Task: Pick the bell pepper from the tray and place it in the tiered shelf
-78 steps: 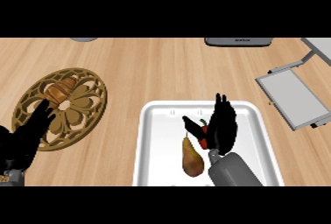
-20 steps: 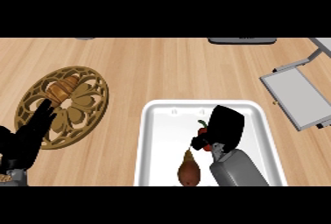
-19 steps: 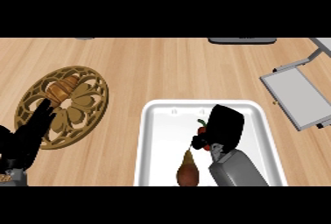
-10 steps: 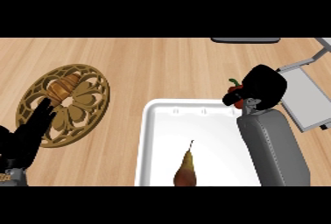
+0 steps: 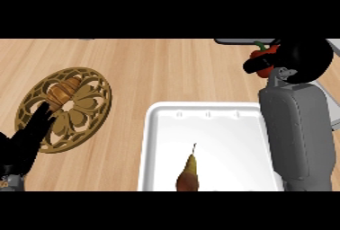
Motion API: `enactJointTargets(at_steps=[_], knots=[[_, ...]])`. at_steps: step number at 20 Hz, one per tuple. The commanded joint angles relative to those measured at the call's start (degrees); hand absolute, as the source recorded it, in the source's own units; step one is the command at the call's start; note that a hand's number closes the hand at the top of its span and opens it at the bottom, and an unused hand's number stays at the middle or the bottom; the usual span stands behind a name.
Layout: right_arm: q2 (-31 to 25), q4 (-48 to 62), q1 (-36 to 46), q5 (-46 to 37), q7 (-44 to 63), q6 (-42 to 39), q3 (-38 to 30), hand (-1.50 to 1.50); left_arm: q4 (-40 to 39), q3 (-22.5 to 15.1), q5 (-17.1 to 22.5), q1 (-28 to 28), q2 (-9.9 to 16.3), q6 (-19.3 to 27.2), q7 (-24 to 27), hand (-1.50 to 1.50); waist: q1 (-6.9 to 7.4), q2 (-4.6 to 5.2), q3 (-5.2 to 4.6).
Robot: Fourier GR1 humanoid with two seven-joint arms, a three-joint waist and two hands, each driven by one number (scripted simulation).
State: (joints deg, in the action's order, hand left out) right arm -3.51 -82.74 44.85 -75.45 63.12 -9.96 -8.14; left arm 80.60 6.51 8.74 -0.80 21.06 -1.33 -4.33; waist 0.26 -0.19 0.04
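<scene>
So right now the right hand is curling around the red bell pepper and holding it up off the white tray, over near the top right corner where a bit of what's probably the tiered shelf is peeking out behind it. A brown pear is lying in the tray, while the left hand is resting open at the lower left, fingers overlapping the edge of an ornate round trivet with a croissant sitting on it, all on the wooden counter.
</scene>
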Motion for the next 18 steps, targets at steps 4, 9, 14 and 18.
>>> enactJointTargets(at_steps=[4,9,14,18], knots=[[3.4,-10.8,7.0,-4.6,11.3,-1.1,-1.7,1.5,-0.4,-0.7,-1.6,0.5,-0.4,0.5,-1.2,0.0,-0.42,-0.1,-0.08],[3.1,-15.6,12.8,-9.7,13.1,-8.9,-1.6,1.5,-2.0,-0.1,-1.5,0.4,-1.4,0.3,0.6,0.0,-0.64,-0.17,-0.12],[-1.6,-10.3,20.9,-12.9,9.2,-9.8,-6.3,1.5,-0.7,-0.4,-2.3,-0.1,-2.4,1.2,0.5,0.0,-0.14,0.09,-0.14],[-4.3,-7.0,22.2,-18.0,7.2,-12.8,-7.2,1.5,1.0,0.0,-2.1,0.0,-1.3,0.8,-1.4,0.0,-0.11,0.1,-0.15]])
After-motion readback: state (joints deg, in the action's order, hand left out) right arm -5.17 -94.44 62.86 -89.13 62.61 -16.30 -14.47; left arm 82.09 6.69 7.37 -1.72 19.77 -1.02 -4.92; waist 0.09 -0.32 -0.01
